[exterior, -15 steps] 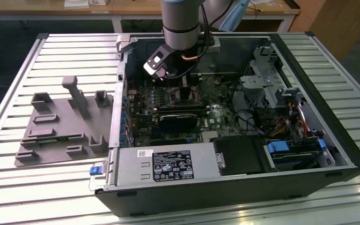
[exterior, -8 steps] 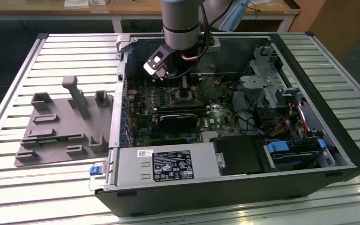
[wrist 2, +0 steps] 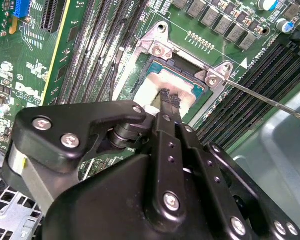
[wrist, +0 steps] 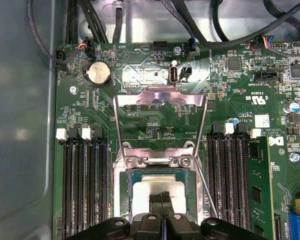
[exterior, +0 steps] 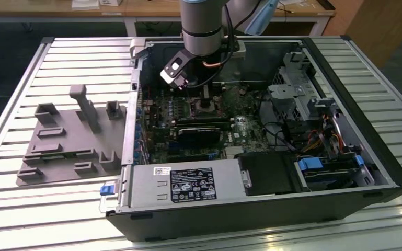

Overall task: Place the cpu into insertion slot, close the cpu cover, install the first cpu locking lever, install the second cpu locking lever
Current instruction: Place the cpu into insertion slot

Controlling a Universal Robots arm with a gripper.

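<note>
Your claw stands over the insertion slot, fingers pressed together, tips touching the top of the cpu. The cpu lies flat inside the slot. The cpu cover is swung open, lying back over the green board past its hinge.

In both wrist views the gripper covers part of the cpu and of the insertion slot, and a picture edge cuts off its body. In the exterior view the arm runs off the top edge, and we find the insertion slot beneath it too small to tell what lies inside.
</note>
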